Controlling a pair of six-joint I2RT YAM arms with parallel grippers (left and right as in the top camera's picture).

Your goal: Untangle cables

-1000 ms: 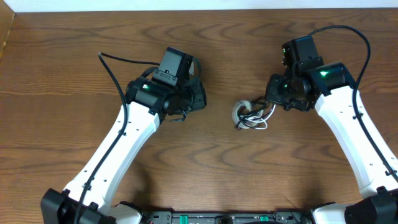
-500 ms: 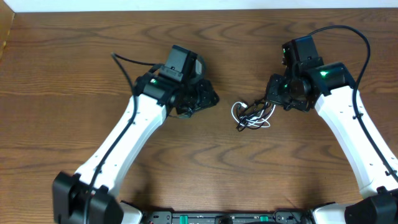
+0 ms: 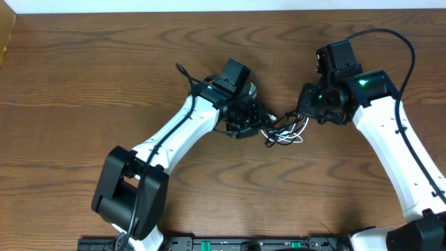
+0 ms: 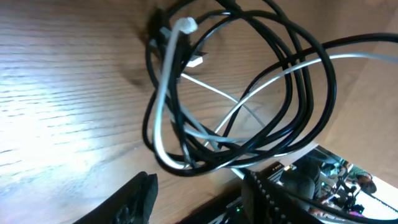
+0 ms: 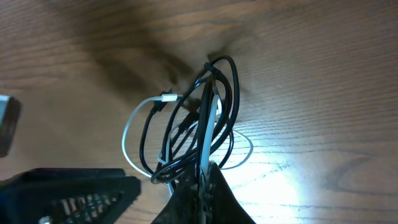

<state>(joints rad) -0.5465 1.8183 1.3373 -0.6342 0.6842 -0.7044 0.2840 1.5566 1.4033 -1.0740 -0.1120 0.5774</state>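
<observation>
Wooden counter (image 3: 83, 84) is sitting under everything. Left arm (image 3: 174, 132) is reaching in from the lower left toward the centre. Right arm (image 3: 394, 146) is coming in from the lower right, and the two are meeting near the middle.

Left gripper (image 4: 202, 196) is sitting with its fingers (image 4: 138, 198) apart, nothing clamped. The lower edge of the tangle is hanging just past the gap between them. Right gripper (image 5: 204, 177) is pinched together on the cables (image 3: 282, 132), with several strands running straight into its tips.

The cables are hanging above the counter between the two grippers, held by the right one and just beside the left, bunched in overlapping loops. Black cords are making up most of the bundle. One white cable (image 4: 160, 106) is threading through the black loops, its small white end (image 4: 185, 26) showing near the top of the left wrist view.
</observation>
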